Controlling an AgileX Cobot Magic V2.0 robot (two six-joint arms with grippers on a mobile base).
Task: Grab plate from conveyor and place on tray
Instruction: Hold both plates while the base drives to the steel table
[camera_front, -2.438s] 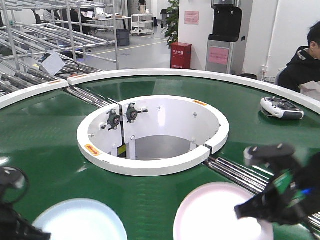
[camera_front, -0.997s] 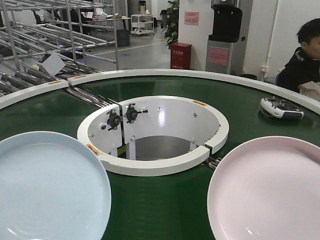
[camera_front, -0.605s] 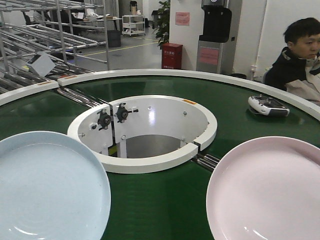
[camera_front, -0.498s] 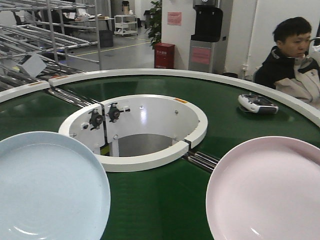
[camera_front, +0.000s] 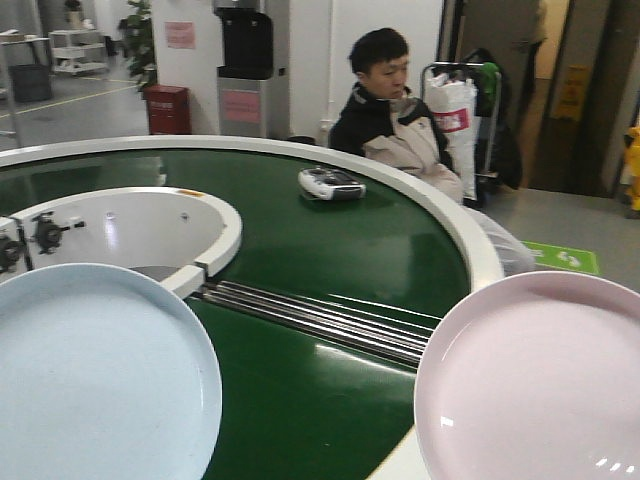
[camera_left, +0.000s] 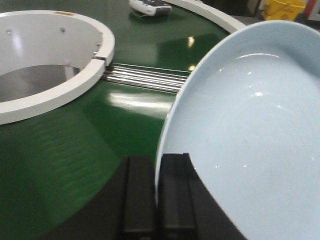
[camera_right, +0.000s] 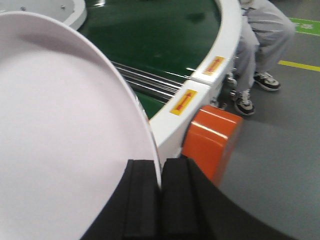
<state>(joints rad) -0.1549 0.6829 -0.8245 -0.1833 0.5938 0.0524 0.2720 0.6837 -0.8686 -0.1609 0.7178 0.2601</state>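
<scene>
I hold two plates up in front of the front camera. The pale blue plate (camera_front: 95, 375) fills the lower left, and my left gripper (camera_left: 156, 172) is shut on its rim (camera_left: 165, 130). The pale pink plate (camera_front: 535, 385) fills the lower right, with my right gripper (camera_right: 160, 175) shut on its rim. Both hang above the conveyor (camera_front: 330, 240), whose green belt, white outer rim (camera_front: 470, 235) and steel roller strip (camera_front: 320, 320) lie below. The tray is out of view.
A white inner ring (camera_front: 215, 235) surrounds the conveyor's central hole. A grey handheld controller (camera_front: 332, 183) lies on the belt near the outer rim. A seated person (camera_front: 395, 110) is beyond the rim. An orange housing (camera_right: 212, 135) sits under the rim above grey floor.
Both plates were lifted off the belt and stay held. The whole view has swung right: the inner ring slid left, as did the outer rim and person, and more floor came into view.
</scene>
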